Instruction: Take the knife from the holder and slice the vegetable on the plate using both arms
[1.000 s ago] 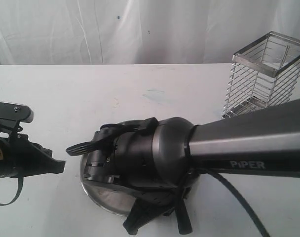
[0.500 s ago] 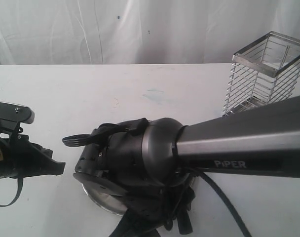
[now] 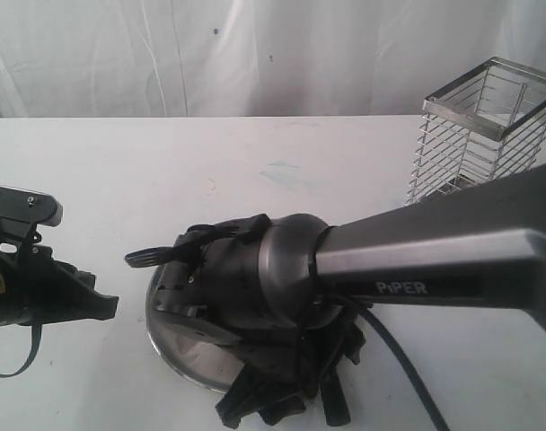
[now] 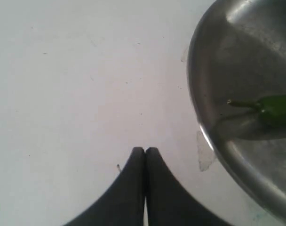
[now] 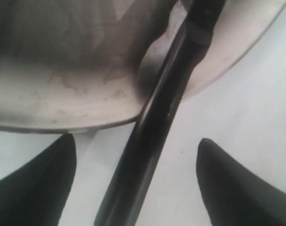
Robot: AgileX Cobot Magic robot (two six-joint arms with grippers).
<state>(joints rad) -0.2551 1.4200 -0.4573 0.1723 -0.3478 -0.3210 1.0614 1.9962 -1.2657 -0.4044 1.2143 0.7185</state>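
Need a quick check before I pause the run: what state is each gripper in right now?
Left gripper: shut, holding nothing.
Right gripper: open, with the knife lying untouched between its jaws.

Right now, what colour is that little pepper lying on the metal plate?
Green, stem included. The pepper shows best in the left wrist view.

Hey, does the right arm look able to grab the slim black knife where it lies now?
Probably yes. The right pincer stands open with the slim black knife lying between its fingers, across the rim of the round steel plate onto the white table; nothing blocks it.
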